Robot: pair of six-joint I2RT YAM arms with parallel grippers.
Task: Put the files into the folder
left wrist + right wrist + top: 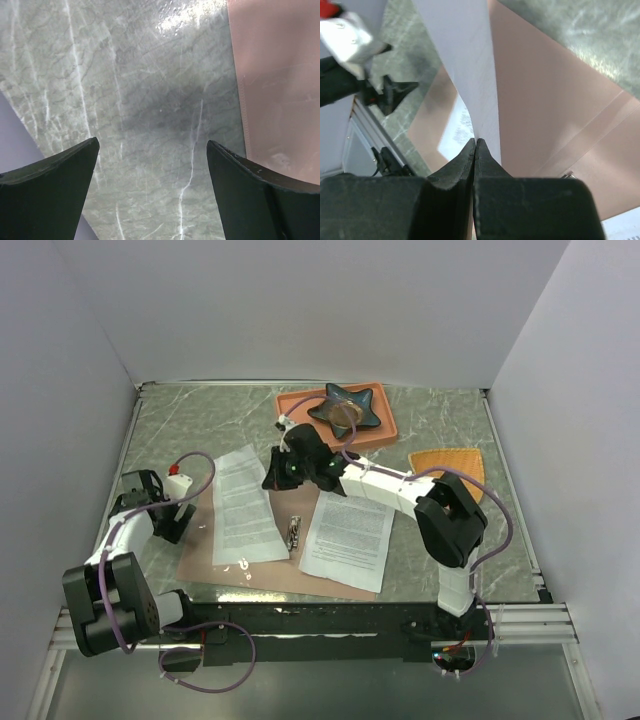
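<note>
The right gripper point(475, 142) is pressed shut on the right edge of a white sheet point(465, 65); whether it pinches one page or several is hard to tell. That sheet point(240, 505) lies over the left half of the open folder point(210, 562), just left of the metal clip point(294, 532) at the spine. A second sheet point(348, 537) lies flat on the right half. The left gripper point(152, 145) hangs spread wide and empty over the bare table point(140, 75), beside the folder's left edge point(280, 75). Behind, a tray point(385, 435) holds a dark star-shaped object point(345, 408).
</note>
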